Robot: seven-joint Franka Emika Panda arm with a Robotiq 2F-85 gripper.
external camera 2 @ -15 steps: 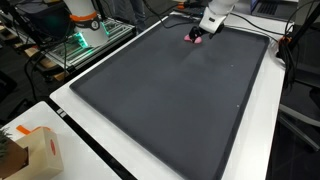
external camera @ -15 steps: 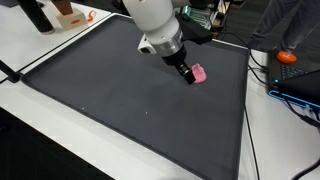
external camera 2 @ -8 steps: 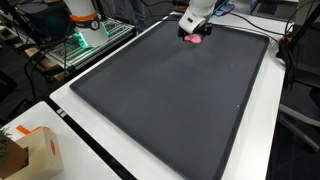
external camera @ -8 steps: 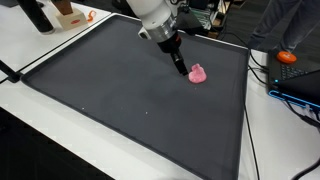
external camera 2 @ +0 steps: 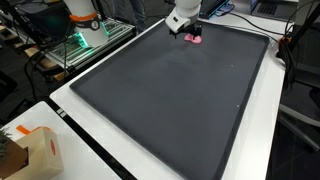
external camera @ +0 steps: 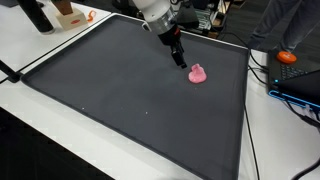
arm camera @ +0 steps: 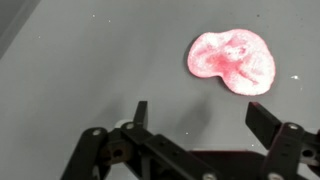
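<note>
A small pink lump (external camera: 198, 74) lies on the dark grey mat (external camera: 130, 100), near its far corner; it shows as a pink blob (external camera 2: 195, 39) in both exterior views. My gripper (external camera: 180, 60) hangs above the mat just beside the lump, not touching it. In the wrist view the pink lump (arm camera: 233, 62) lies free on the mat ahead of my gripper (arm camera: 200, 112), whose jaws stand wide apart and hold nothing. The right fingertip (arm camera: 264, 119) is nearest the lump.
The mat lies on a white table (external camera: 40, 140). An orange object (external camera: 288, 57) and cables sit past the mat's edge. A cardboard box (external camera 2: 30, 152) stands at a table corner. A rack with green lights (external camera 2: 75, 45) stands beside the table.
My gripper has moved level away from the pink lump, which stays on the mat where it was let go. The jaws have stayed wide.
</note>
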